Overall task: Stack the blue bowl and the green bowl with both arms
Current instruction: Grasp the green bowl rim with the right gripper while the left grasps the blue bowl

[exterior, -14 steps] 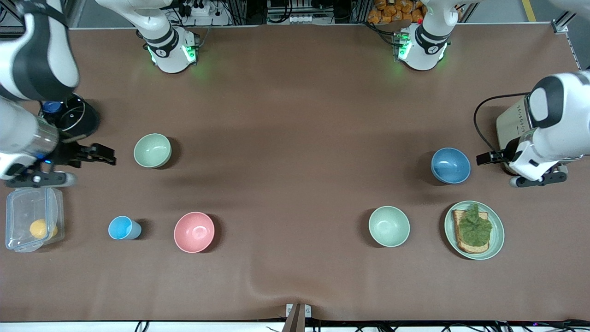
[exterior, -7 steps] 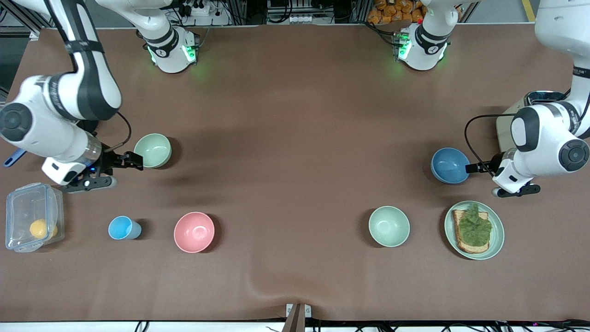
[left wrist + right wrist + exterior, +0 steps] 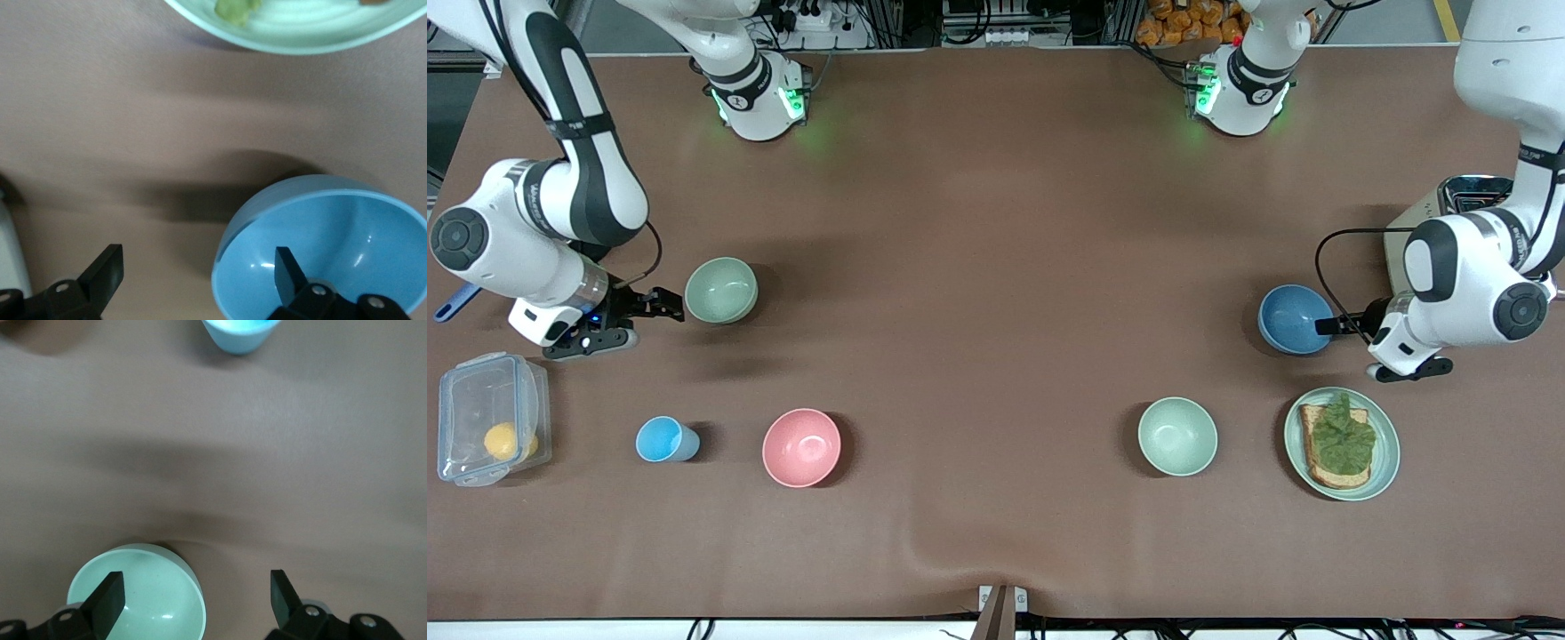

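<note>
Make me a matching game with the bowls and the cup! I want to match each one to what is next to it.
Things:
1. blue bowl
2. green bowl
3. pink bowl
4. plate

Places:
A. holds toast
B. at the left gripper
C. beside the light-blue cup
D. at the right gripper

Pairs: 1-B, 2-D, 3-C, 4-A

The blue bowl (image 3: 1296,318) (image 3: 321,251) stood upright and empty on the table toward the left arm's end, a plain round medium-blue matte bowl. The green bowl (image 3: 721,290) (image 3: 137,594), dull sage and about the same size, stood upright and empty toward the right arm's end, at roughly nine o'clock from the blue one, well apart.
</note>
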You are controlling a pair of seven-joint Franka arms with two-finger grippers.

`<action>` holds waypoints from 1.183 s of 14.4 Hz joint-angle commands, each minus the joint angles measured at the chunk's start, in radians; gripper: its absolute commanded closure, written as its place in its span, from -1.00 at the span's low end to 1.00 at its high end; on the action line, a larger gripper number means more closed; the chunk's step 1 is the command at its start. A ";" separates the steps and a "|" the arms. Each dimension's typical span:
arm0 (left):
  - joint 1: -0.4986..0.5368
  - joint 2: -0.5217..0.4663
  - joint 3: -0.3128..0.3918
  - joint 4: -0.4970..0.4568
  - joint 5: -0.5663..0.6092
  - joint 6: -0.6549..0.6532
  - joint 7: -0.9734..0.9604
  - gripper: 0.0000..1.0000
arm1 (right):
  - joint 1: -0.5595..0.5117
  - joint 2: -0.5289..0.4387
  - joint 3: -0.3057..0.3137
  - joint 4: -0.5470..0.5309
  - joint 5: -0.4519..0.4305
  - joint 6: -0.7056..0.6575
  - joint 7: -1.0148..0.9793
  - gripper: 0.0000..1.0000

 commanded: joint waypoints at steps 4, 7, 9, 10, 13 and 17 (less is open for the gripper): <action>0.004 0.020 -0.005 0.009 -0.027 0.005 0.026 -0.23 | -0.077 0.084 0.015 -0.044 0.111 0.090 -0.191 -0.44; 0.002 0.024 -0.005 0.009 -0.027 0.005 0.026 0.13 | -0.068 0.073 0.016 -0.075 0.113 0.086 -0.192 -0.44; -0.001 0.024 -0.005 0.010 -0.027 0.005 0.026 0.26 | -0.065 0.064 0.018 -0.085 0.113 0.081 -0.193 -0.43; -0.002 0.024 -0.005 0.012 -0.027 0.005 0.024 0.39 | -0.065 0.064 0.018 -0.092 0.113 0.083 -0.201 -0.35; -0.004 0.024 -0.005 0.013 -0.027 0.003 0.024 0.90 | -0.066 0.059 0.018 -0.115 0.113 0.084 -0.224 -0.02; 0.004 0.020 -0.007 0.016 -0.028 0.000 0.032 1.00 | -0.061 0.051 0.019 -0.121 0.116 0.061 -0.234 0.15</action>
